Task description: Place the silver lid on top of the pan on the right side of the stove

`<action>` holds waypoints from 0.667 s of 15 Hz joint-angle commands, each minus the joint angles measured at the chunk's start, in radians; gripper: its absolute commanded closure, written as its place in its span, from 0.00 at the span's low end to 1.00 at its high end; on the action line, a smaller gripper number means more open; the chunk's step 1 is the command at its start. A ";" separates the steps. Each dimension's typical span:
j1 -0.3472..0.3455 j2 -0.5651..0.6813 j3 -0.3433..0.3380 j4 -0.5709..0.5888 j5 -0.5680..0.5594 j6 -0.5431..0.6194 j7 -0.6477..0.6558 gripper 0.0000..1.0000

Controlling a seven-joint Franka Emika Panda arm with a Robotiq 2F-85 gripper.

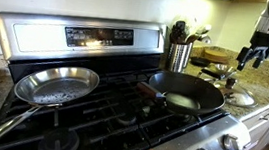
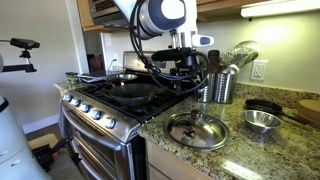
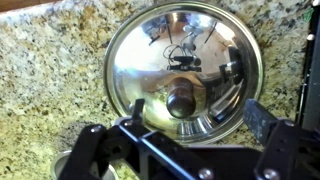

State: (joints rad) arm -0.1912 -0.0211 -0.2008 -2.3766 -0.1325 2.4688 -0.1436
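Observation:
The silver lid (image 3: pixel 185 55) lies knob up on the granite counter to the right of the stove; it shows in both exterior views (image 2: pixel 195 131) (image 1: pixel 239 97). Its dark knob (image 3: pixel 183 103) sits between my fingers in the wrist view. My gripper (image 3: pixel 195 112) is open and empty, hanging well above the lid (image 2: pixel 186 64) (image 1: pixel 250 57). The black pan (image 1: pixel 185 91) sits empty on the right side of the stove (image 1: pixel 120 119), its short handle pointing left. It also shows in an exterior view (image 2: pixel 135 88).
A shiny steel frying pan (image 1: pixel 57 85) sits on the stove's left burners. A metal utensil holder (image 2: pixel 216 86) stands beside the stove. A small steel bowl (image 2: pixel 262 121) and a dark pan (image 2: pixel 268 106) lie on the counter beyond the lid.

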 commanded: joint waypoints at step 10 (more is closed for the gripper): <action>-0.018 0.300 0.007 0.185 0.106 0.048 0.022 0.00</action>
State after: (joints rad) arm -0.1964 0.2306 -0.2041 -2.2289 -0.0479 2.4979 -0.1344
